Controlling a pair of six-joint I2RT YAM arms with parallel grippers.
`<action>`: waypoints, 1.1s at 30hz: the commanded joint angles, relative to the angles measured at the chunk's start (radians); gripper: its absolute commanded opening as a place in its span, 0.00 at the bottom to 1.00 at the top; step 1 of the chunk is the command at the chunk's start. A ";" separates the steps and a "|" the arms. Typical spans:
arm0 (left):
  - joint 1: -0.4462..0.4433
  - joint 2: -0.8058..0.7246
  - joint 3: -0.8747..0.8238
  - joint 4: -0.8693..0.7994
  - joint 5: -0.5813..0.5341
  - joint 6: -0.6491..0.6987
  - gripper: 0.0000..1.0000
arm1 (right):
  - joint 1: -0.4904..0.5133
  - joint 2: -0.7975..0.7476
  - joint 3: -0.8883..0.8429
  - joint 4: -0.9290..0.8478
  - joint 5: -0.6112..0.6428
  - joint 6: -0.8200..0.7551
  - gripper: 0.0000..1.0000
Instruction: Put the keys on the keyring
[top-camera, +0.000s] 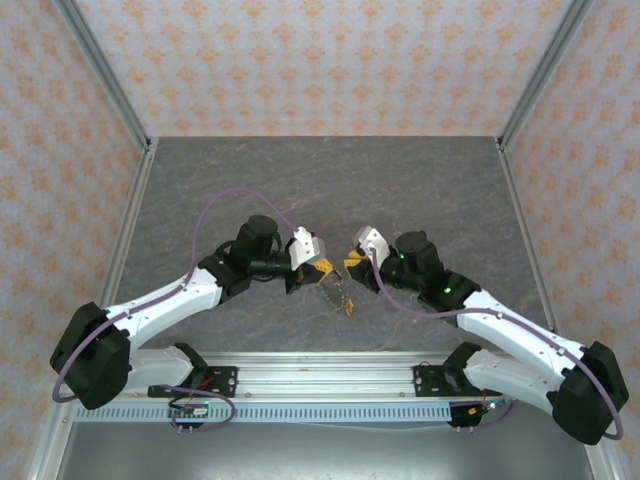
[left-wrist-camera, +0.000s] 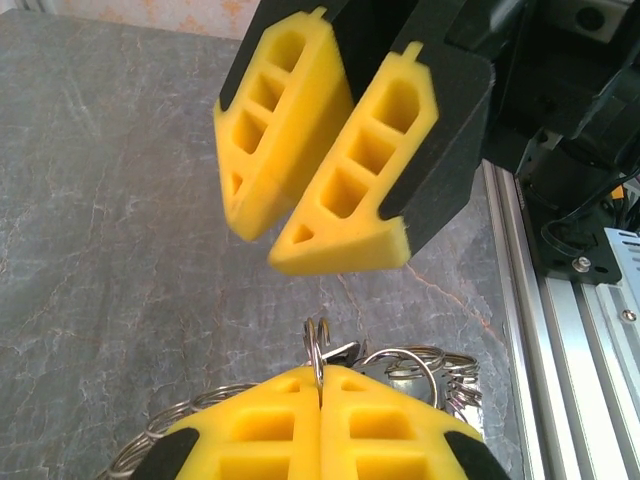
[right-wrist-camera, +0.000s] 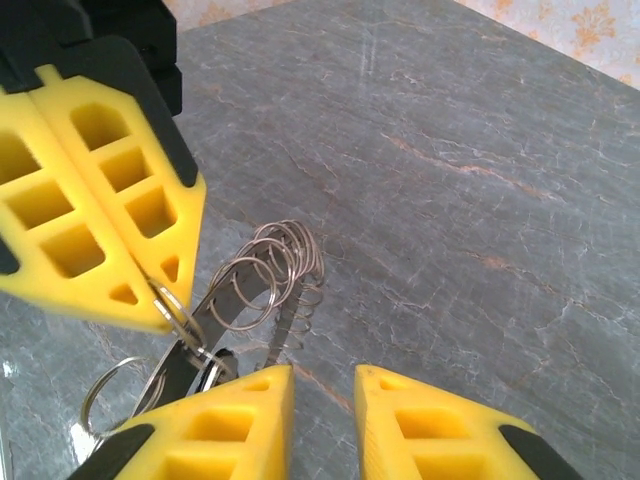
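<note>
The keyring, a bunch of silver coil-like wire loops, hangs above the grey table between my two grippers. My left gripper is shut on a thin loop of it, and more loops spread to the right behind the fingers. A flat silver key with a dark head dangles from the bunch. My right gripper is open just right of the coils with nothing between its fingers. In the top view the left gripper and right gripper nearly meet, the keyring hanging below.
An aluminium rail with the arm bases runs along the near table edge. Metal frame posts and patterned walls border the dark stone-patterned table.
</note>
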 joint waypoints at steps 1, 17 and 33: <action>-0.006 -0.001 0.041 0.010 0.039 0.031 0.00 | -0.002 -0.053 0.018 -0.029 -0.032 -0.069 0.22; -0.006 0.016 0.074 -0.057 0.127 0.069 0.00 | -0.022 0.031 0.088 -0.078 -0.269 -0.192 0.27; -0.005 0.016 0.074 -0.059 0.133 0.075 0.00 | -0.022 0.089 0.083 -0.011 -0.297 -0.169 0.16</action>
